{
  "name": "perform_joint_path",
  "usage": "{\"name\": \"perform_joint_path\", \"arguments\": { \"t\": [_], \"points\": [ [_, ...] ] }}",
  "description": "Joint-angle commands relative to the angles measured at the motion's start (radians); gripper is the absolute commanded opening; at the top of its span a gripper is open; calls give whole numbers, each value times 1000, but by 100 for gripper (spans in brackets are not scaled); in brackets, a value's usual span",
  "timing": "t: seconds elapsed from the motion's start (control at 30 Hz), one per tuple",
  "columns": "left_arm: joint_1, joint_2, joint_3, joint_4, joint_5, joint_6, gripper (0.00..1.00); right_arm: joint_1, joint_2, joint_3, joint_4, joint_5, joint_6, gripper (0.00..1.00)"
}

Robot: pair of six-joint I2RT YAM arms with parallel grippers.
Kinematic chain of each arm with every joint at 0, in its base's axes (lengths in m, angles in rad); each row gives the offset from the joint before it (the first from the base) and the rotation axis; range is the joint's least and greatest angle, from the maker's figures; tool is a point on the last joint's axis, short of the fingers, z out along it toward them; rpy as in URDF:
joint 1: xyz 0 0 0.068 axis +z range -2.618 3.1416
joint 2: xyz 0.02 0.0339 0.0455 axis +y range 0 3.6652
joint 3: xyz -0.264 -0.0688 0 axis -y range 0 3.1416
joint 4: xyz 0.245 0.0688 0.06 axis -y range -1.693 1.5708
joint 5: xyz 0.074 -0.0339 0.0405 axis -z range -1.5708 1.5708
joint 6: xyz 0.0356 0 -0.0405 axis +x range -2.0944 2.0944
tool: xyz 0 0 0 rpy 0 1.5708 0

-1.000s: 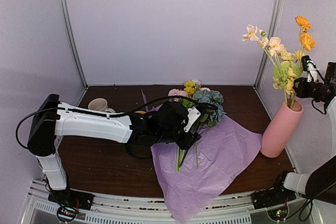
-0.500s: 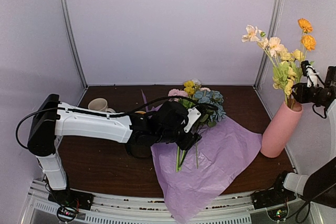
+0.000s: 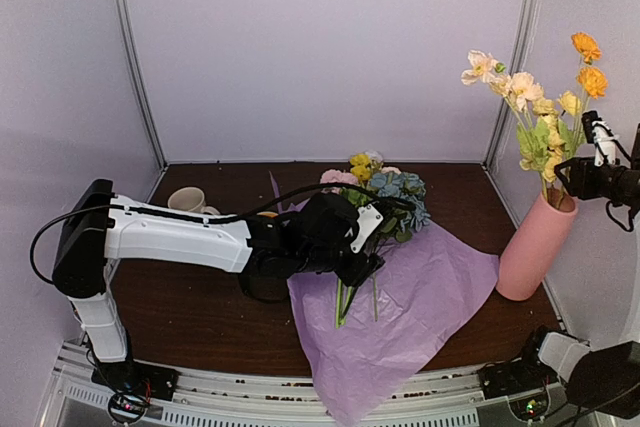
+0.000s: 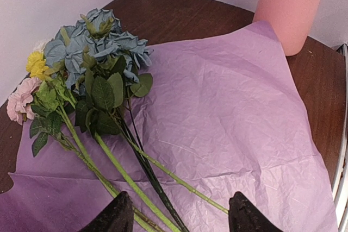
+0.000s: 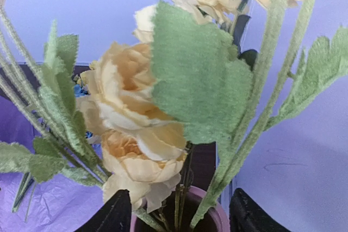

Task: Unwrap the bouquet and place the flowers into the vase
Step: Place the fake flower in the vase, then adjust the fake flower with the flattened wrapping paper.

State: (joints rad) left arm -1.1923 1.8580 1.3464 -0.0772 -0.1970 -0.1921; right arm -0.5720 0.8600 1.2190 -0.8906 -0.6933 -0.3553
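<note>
**A:** Where is the left gripper point(image 4: 179, 218)?

**B:** Low over the tissue paper point(image 4: 234, 123), jaws apart and holding nothing. The green stems point(image 4: 136, 183) pass between the two fingertips.

**A:** Which way do they run?

**B:** From 5 o'clock at the jaws up to 11 o'clock. There the blue, yellow and pink flowers point(image 4: 92, 69) lie flat on the paper. Their long axis lies across the closing direction, so I judge a squeeze here would catch several stems.

**A:** And the vase point(image 3: 535, 247)?

**B:** Well apart, at 3 o'clock from that arm in the top view, with peach and orange blooms point(image 3: 545, 117) standing in it.

**A:** The right gripper point(image 5: 182, 215)?

**B:** Just above the rim among those blooms, jaws apart, gripping no stem. The left arm is nearer the loose bunch.
</note>
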Motion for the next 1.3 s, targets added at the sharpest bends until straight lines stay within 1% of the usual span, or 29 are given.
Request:
{"name": "perform_joint_path", "arguments": {
  "t": [0.0,0.07,0.2,0.27,0.33,0.4,0.43,0.5,0.53,0.6,0.67,0.7,0.77,0.87,0.93,0.97,1.03,1.07,1.1,1.13,1.2,1.27],
  "points": [
    [0,3,10,44,12,-13,62,-6,-71,64,-62,51,2,71],
    [0,-1,19,31,5,-13,62,-6,-110,87,-74,49,3,78],
    [1,-12,73,-60,-41,-37,63,-5,-180,189,-98,3,31,81],
    [2,-21,95,-98,-49,-54,63,-6,-185,238,-109,-77,44,79],
    [7,-21,124,-147,-50,-87,63,-3,-168,284,-120,-214,62,76],
    [16,-18,148,-192,-43,-126,63,7,-149,295,-56,-324,141,71],
    [24,-17,156,-208,-27,-147,64,38,-140,295,16,-347,182,69],
    [40,-16,162,-227,-11,-184,64,139,-120,312,81,-287,206,68],
    [48,-16,164,-237,-2,-197,64,206,-101,333,77,-231,182,68],
    [60,-15,161,-243,8,-219,64,381,-47,386,27,-119,117,67],
    [69,-13,157,-243,18,-234,64,508,9,413,-14,-73,80,66],
    [72,-13,157,-242,27,-238,64,564,33,400,-16,-56,70,65],
    [76,-6,164,-247,36,-244,63,720,59,341,-6,4,36,63],
    [83,16,187,-296,10,-259,63,924,66,201,40,24,-37,63],
    [92,29,195,-329,2,-272,62,1046,61,101,101,77,-47,62],
    [99,35,193,-341,8,-279,62,1085,65,53,129,90,-43,62],
    [114,43,184,-365,29,-297,61,1109,72,-36,190,60,-21,61],
    [122,45,178,-372,40,-308,57,1109,68,-90,226,57,-18,61],
    [129,45,166,-372,57,-314,49,1110,65,-133,256,67,-23,61],
    [134,44,154,-370,65,-320,43,1110,67,-177,277,83,-31,61],
    [142,52,138,-368,79,-333,43,1112,74,-284,354,102,-49,60],
    [152,73,146,-373,119,-337,44,1113,85,-404,470,131,-32,60]
  ]
}}
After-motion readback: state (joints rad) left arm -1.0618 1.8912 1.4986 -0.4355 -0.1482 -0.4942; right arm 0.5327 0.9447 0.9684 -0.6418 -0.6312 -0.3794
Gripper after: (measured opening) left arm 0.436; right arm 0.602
